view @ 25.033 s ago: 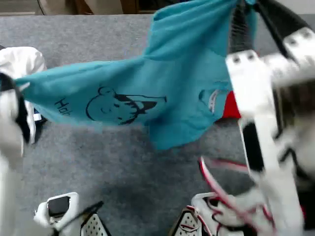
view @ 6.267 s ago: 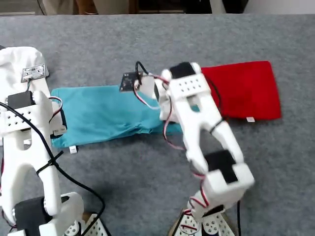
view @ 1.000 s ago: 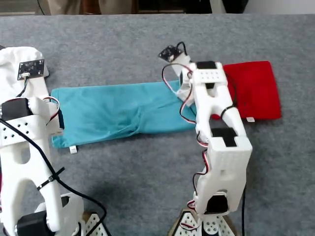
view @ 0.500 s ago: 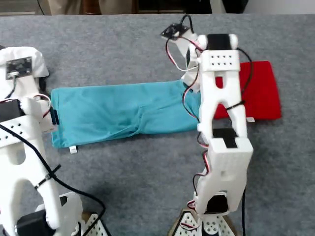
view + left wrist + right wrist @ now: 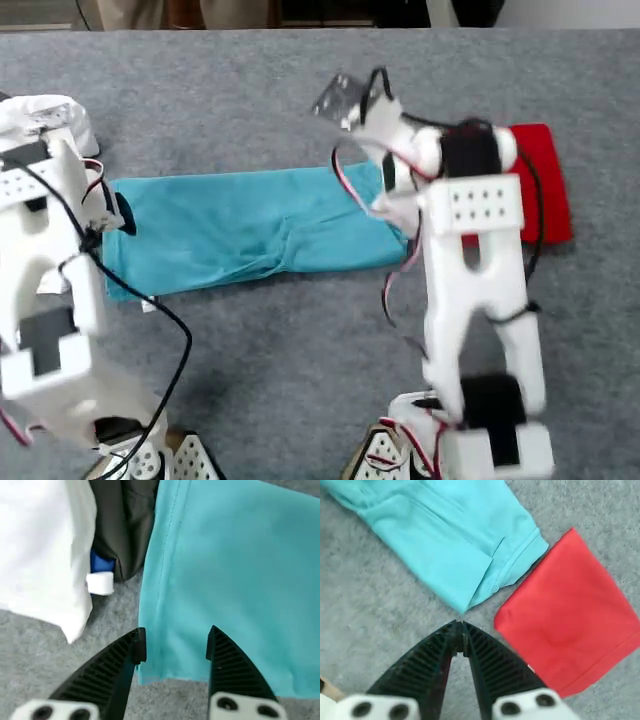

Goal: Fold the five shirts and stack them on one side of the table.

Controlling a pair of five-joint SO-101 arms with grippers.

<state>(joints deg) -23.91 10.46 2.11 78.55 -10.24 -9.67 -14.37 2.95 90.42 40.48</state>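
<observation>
Left gripper (image 5: 176, 642) hangs with its jaws about half open and nothing between them, one black fingertip over the grey table (image 5: 300, 370) and the other over the hemmed end of the teal shirt (image 5: 235, 565). Over to the right gripper (image 5: 461, 630): jaws pressed together, tips meeting, nothing pinched, poised above bare grey just off the teal shirt's other end, where a sleeve cuff lies folded over. Now the wider picture from the high view: the teal shirt (image 5: 250, 225) lies flat as one long folded band across the middle of the table, an arm at each end of it. The red shirt (image 5: 548, 190) is folded into a neat rectangle on the right arm's side, and in the right wrist view its corner sits just beside the teal cuff. On the left arm's side, a white shirt (image 5: 45, 110) is bunched at the table's edge, and the left wrist view picks up a dark garment (image 5: 125, 525) tucked between that white cloth and the teal hem.
</observation>
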